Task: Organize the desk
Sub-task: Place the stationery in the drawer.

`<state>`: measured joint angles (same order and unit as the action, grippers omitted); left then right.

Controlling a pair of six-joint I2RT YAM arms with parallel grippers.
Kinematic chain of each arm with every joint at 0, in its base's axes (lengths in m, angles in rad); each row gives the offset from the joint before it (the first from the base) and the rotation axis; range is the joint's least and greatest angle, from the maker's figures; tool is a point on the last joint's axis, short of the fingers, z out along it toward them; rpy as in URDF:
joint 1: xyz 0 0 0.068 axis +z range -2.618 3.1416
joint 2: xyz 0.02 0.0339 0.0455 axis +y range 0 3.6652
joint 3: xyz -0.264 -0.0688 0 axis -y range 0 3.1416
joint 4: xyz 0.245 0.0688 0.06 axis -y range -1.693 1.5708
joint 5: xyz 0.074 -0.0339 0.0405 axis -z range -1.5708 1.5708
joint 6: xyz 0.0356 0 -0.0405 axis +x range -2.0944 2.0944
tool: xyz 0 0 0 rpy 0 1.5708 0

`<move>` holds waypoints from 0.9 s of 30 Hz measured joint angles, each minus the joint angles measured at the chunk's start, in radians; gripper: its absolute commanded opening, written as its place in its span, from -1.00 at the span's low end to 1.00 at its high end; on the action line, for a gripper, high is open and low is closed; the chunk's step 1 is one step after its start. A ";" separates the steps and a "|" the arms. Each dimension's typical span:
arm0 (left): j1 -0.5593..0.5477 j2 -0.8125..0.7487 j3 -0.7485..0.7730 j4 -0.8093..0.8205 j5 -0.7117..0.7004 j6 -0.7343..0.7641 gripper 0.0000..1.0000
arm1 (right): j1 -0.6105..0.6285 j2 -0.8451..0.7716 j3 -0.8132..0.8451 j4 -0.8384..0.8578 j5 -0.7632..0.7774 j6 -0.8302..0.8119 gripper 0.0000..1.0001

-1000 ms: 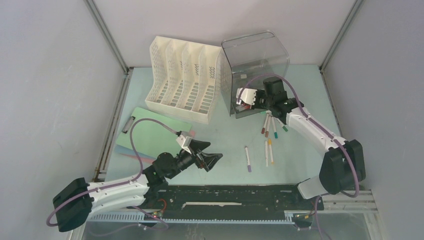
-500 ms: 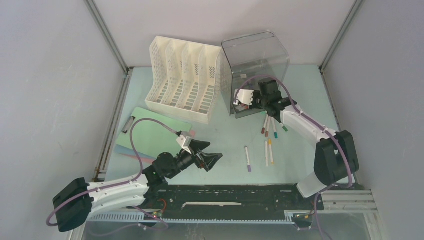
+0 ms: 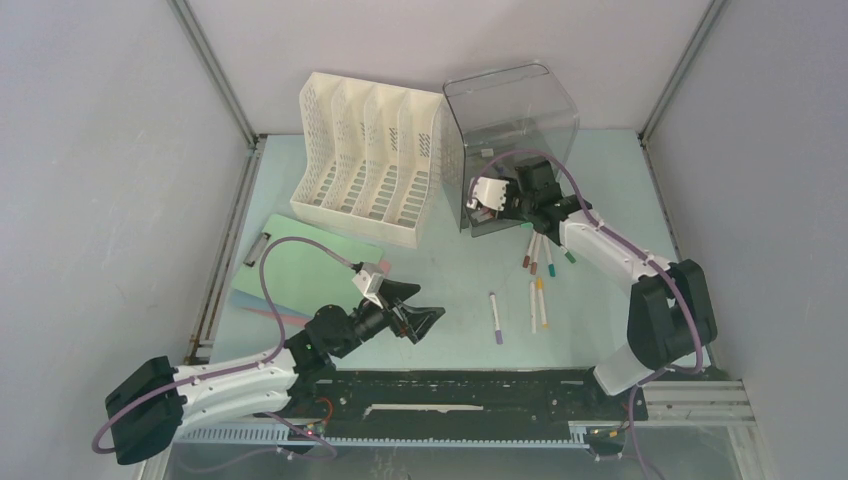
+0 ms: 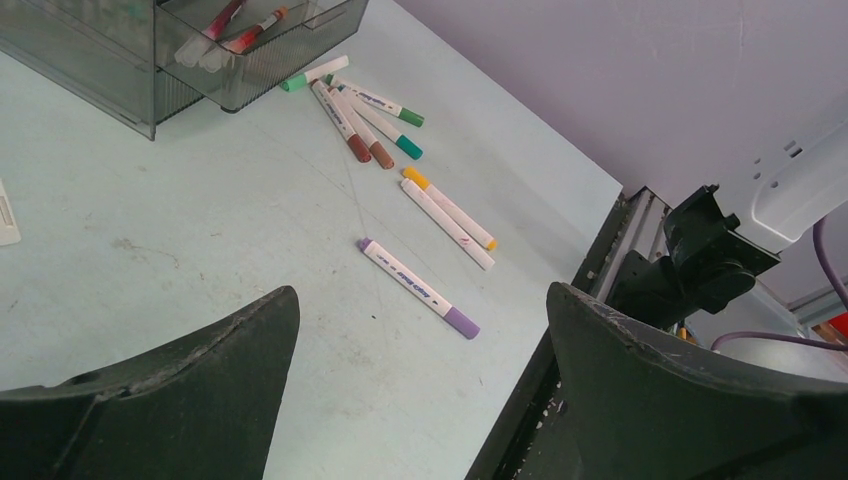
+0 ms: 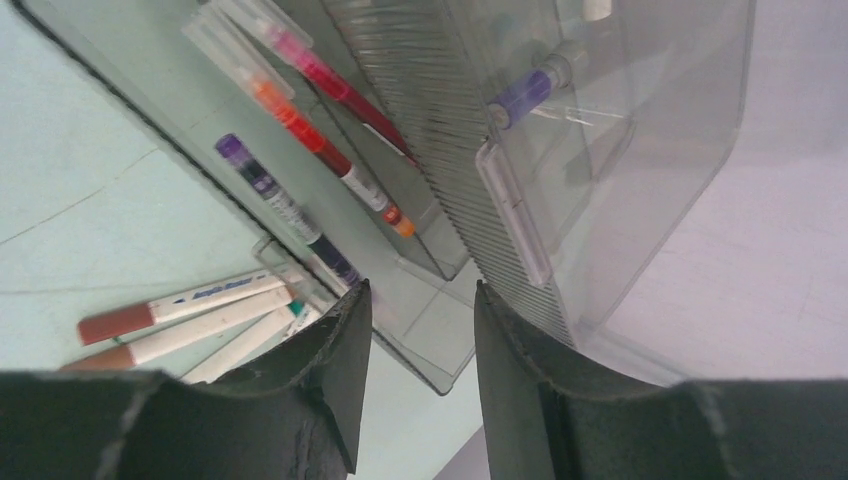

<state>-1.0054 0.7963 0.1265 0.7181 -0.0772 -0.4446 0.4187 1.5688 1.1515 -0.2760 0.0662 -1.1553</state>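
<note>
**Desk part-sorted: loose markers outstanding, both arms empty**

The desk is a fixed, rigid top with a smooth matte face. It is judged nothing to grip, and round items will slide and roll on it. Handling falls to the loose markers right of centre, just in front of the clear organiser at the rear edge. They look light and stiff with slick barrels, best pinched mid-barrel. A purple-capped marker lies apart, nearer the front edge.

The left fingers stand wide and empty over the desk near the front edge. The right fingers are narrowly parted with nothing between them, at the organiser's open tray, which holds red, orange and purple markers.

Blue print runs along the barrels but is not legible.
</note>
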 measured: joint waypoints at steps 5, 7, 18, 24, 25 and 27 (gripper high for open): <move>0.000 -0.001 0.000 -0.005 -0.004 -0.002 1.00 | 0.005 -0.048 0.000 -0.069 -0.060 0.086 0.03; 0.000 -0.001 0.000 -0.006 -0.007 -0.003 1.00 | 0.006 -0.103 0.000 -0.115 -0.119 0.142 0.06; 0.001 0.034 0.002 -0.027 -0.017 -0.043 1.00 | -0.001 -0.375 0.003 -0.366 -0.478 0.401 0.19; 0.001 0.076 0.034 -0.052 -0.001 -0.052 1.00 | -0.155 -0.585 -0.090 -0.373 -0.741 0.496 0.19; 0.001 0.085 0.047 -0.057 0.003 -0.052 1.00 | -0.194 -0.629 -0.121 -0.357 -0.787 0.517 0.19; 0.001 0.109 0.078 -0.064 0.014 -0.051 0.99 | -0.258 -0.695 -0.174 -0.329 -0.856 0.550 0.19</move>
<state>-1.0046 0.9054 0.2043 0.6537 -0.0635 -0.4961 0.1604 0.8734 0.9779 -0.6052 -0.7898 -0.6052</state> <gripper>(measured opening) 0.996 0.596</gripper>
